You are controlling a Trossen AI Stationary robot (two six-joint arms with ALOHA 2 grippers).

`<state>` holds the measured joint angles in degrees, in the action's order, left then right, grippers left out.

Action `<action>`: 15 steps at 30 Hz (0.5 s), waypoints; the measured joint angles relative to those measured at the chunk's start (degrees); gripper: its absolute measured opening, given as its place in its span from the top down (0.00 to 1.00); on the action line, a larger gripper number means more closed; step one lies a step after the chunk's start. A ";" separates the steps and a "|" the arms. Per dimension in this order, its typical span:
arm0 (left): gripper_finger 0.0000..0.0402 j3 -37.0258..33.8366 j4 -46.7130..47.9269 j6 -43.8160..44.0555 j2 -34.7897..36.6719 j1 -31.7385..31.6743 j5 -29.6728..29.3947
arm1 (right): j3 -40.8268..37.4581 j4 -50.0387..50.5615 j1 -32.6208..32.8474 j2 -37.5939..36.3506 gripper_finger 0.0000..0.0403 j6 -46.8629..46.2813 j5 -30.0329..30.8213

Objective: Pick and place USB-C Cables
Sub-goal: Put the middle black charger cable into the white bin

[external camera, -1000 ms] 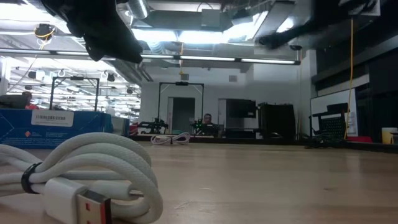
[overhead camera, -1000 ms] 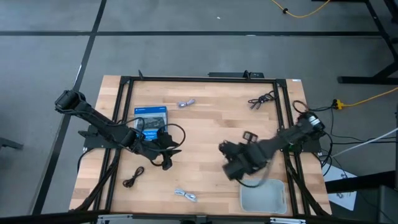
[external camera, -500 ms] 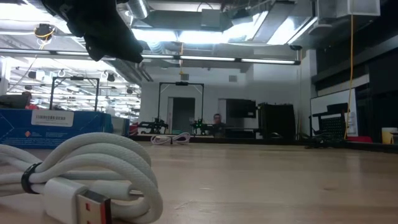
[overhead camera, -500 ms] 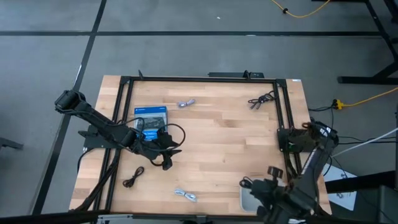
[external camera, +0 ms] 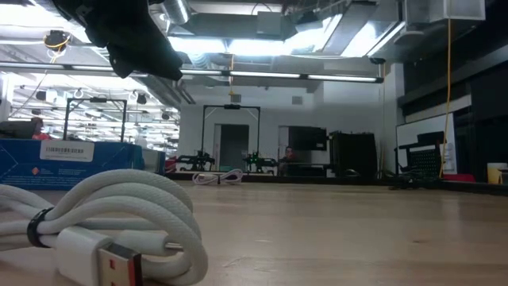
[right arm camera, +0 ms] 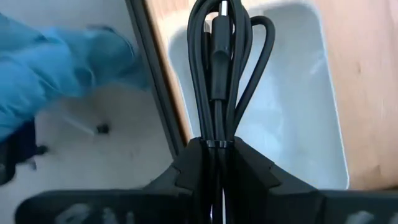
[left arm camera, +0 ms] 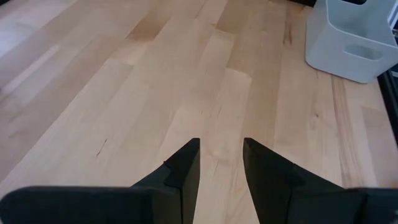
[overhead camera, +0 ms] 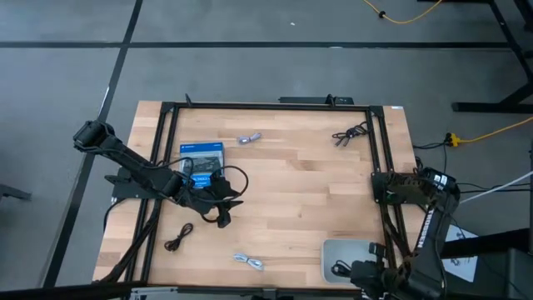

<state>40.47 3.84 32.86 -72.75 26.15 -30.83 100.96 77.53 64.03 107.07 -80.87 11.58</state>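
My right gripper [right arm camera: 217, 163] hangs over the pale grey bin [overhead camera: 360, 250] at the table's near right corner, shut on a bundled black USB-C cable [right arm camera: 217, 74]. In the high view this cable [overhead camera: 339, 268] shows above the bin's floor. Loose cables lie on the wood: a pale one [overhead camera: 249, 138] and a black one [overhead camera: 351, 133] at the far side, a black one [overhead camera: 178, 238] and a pale one [overhead camera: 250, 262] near the front. My left gripper [left arm camera: 221, 163] stands open above bare wood, next to the blue box [overhead camera: 202, 162]. My right gripper pinches the black cable bundle between its two fingers at the tied middle of the coil [right arm camera: 217, 140]. The fingers [right arm camera: 186, 171] point down from above and lie along the bundle. The strands and a plug [right arm camera: 217, 37] hang below them over the bin; whether they touch its floor I cannot tell.
Black frame rails [overhead camera: 387, 208] run along the table's edges. The bin also shows in the left wrist view [left arm camera: 354, 37]. In the low view the near pale cable [external camera: 103, 222] fills the foreground. A blurred blue thing [right arm camera: 43, 68] lies beyond the table's edge.
My right gripper has swung from the middle of the table toward the near right corner, carrying the black cable with it, and now hangs over the bin. It has turned about as it went and stayed shut on the cable.
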 joint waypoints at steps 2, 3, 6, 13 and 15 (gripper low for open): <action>0.71 0.00 0.00 -0.02 0.00 0.00 0.00 | -2.61 -1.68 -0.04 0.04 0.84 -0.05 -2.91; 0.71 0.00 0.02 -0.01 0.00 0.00 0.00 | -3.85 -2.51 -0.07 0.14 0.84 -0.06 -3.51; 0.71 0.00 0.02 -0.02 0.00 0.00 0.00 | -6.46 -3.71 -0.07 0.20 0.84 -0.06 -3.13; 0.71 0.00 0.01 -0.02 0.00 0.00 0.00 | -9.84 -3.49 -0.50 0.20 0.65 -0.01 -1.20; 0.71 0.00 0.00 -0.02 0.00 0.00 0.00 | -10.40 -3.40 -0.50 0.20 0.60 -0.01 -1.72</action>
<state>40.47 3.84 32.84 -72.75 26.15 -30.83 90.55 74.12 63.53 107.26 -80.88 9.85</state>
